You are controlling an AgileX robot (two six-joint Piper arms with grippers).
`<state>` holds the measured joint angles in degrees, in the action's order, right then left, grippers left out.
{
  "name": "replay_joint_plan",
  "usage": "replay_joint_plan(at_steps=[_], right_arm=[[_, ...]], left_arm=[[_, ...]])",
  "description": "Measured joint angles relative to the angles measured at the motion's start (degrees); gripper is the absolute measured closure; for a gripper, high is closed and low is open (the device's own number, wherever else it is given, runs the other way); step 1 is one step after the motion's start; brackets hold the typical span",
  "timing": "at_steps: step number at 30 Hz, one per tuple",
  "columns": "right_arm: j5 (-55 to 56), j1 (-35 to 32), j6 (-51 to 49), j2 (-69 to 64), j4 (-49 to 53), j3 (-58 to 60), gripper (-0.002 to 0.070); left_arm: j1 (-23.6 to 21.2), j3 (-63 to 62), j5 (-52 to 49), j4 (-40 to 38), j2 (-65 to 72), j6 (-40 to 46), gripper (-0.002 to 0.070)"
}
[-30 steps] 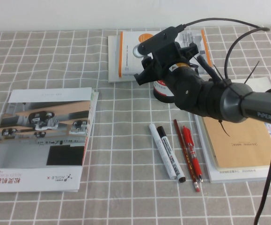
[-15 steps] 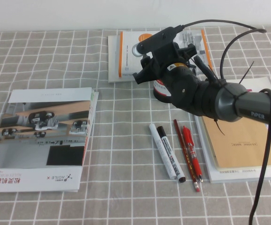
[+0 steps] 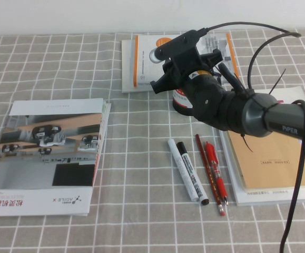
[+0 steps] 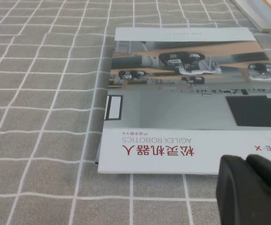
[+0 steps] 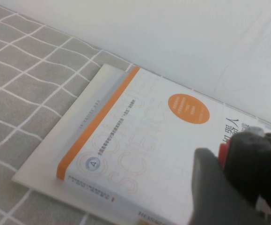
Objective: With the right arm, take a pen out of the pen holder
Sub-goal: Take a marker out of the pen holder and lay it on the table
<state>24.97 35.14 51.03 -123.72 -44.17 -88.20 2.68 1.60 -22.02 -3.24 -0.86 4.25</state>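
The right claw (image 3: 174, 79) hangs over the white-and-red cylindrical pen holder (image 3: 180, 101), placed to pick from it, though I cannot tell its grip, while the left claw (image 4: 246, 164), closed, sits parked out of the way by the glossy printed brochure (image 4: 182, 93).

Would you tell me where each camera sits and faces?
High view: raised on the robot's side, angled down at the table; right arm over the pen holder.
Left wrist view: on the left arm, facing the AgileX brochure; left gripper, shut, by its edge.
Right wrist view: on the right arm, facing the orange-and-white book; right gripper in front.
Shared: the high view also shows brochure and book.
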Motion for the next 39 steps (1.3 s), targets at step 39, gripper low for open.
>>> replay_joint_plan(at_steps=[39], right_arm=[[-0.73,0.0,1.09,1.48,0.0,0.0,0.0574]], left_arm=[[0.0,0.0,0.0,0.0,0.0,0.0,0.068]])
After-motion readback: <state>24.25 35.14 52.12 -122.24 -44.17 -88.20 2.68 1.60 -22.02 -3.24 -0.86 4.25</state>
